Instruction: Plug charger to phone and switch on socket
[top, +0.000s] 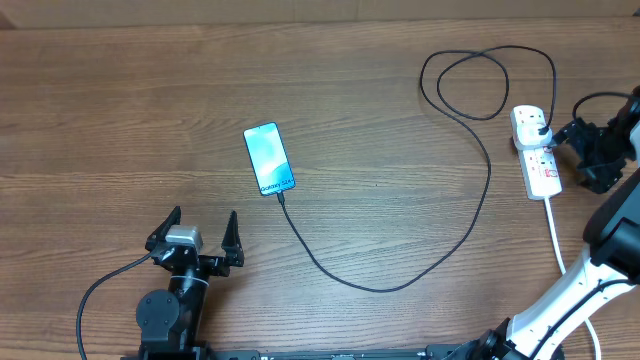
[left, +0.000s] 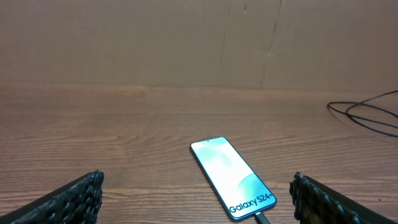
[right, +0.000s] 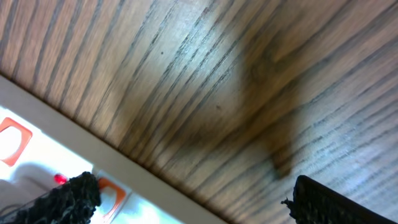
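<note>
Status at that frame.

Phone (top: 269, 159) lay flat on the counter (top: 120, 100), screen up and lit light blue, "Galaxy S24" readable at its near end.

Charger (top: 400, 272): the connector tip met the phone's near short edge and looked joined to it. From the phone the black cable ran off to my right and swept up in a big curve. It made a loose loop further back than the phone and ended in the white plug (top: 541, 128), seated on the socket (top: 535, 152).

Socket lay flat, well apart from the phone and far off to its right. Its white cord (top: 556, 235) trailed back toward my side. Red marks on the switches showed, but I couldn't tell which way any switch was set.

My left tool (top: 203, 220) sat nearer me than the phone and slightly to the phone's left, apart from it and pointing at it. Jaws were spread wide. In the left wrist view the phone showed between the two fingers (left: 68, 200).

My right tool (top: 573, 158) was on the far side of the socket from the phone, just beside the socket's edge. Jaws were wide there too. The right wrist view had its fingers (right: 69, 198) at opposite edges with wood grain between them. The socket's white body and a red-marked switch sat by the left one. Whether the tool touched the socket: couldn't tell.
</note>
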